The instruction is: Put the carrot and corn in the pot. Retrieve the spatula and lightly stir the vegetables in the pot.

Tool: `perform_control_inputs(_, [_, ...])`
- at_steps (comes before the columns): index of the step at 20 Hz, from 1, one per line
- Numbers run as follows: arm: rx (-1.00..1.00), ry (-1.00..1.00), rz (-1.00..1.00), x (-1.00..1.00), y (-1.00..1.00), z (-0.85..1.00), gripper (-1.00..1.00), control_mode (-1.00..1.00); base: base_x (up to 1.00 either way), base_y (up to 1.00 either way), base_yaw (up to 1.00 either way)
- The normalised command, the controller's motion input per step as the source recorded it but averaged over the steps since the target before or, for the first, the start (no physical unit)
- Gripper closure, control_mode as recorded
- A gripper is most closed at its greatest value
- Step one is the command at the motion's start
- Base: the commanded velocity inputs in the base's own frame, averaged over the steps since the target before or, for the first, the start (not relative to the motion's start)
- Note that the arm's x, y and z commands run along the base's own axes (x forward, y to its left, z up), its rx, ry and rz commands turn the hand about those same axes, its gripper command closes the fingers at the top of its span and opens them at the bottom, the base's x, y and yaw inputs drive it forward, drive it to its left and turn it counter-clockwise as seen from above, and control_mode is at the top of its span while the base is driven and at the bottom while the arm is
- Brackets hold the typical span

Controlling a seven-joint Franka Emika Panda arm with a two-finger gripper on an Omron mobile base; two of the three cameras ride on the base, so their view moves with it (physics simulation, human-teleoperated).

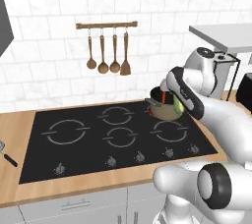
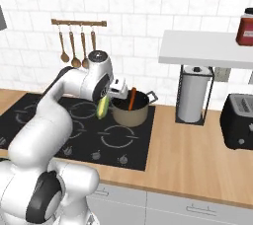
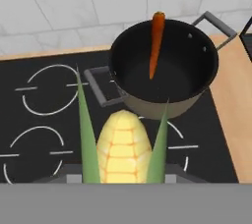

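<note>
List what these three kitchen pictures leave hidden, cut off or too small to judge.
- Gripper fingertips: hand view, hidden behind the corn.
- Corn's lower end: hand view, cut off by the bottom edge.
- Pot: left base view, partly covered by the arm.
- Carrot tip: hand view, whether it touches the pot's floor is unclear.
- Spatula: left base view, blade cut off by the left edge.

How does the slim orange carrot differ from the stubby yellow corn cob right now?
The slim orange carrot is already inside the round tan metal pot, leaning tip down against its dark inner wall; the stubby yellow corn cob is outside it, held in the gripper just short of the rim. The carrot is thin, tapered and bare; the corn is thicker, with pale green husk leaves along its sides. Both are over the black cooktop.
</note>
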Motion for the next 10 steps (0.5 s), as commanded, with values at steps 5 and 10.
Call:
perform_control_inputs(5, [0.00,0.00,-0.19,1.00,-0.22,-0.19,1.00,-1.00,0.00,0.00,0.00])
perform_control_inputs(10, [0.00,0.00,-0.12,1.00,-0.22,-0.37,1.00,-1.00,0.00,0.00,0.00])
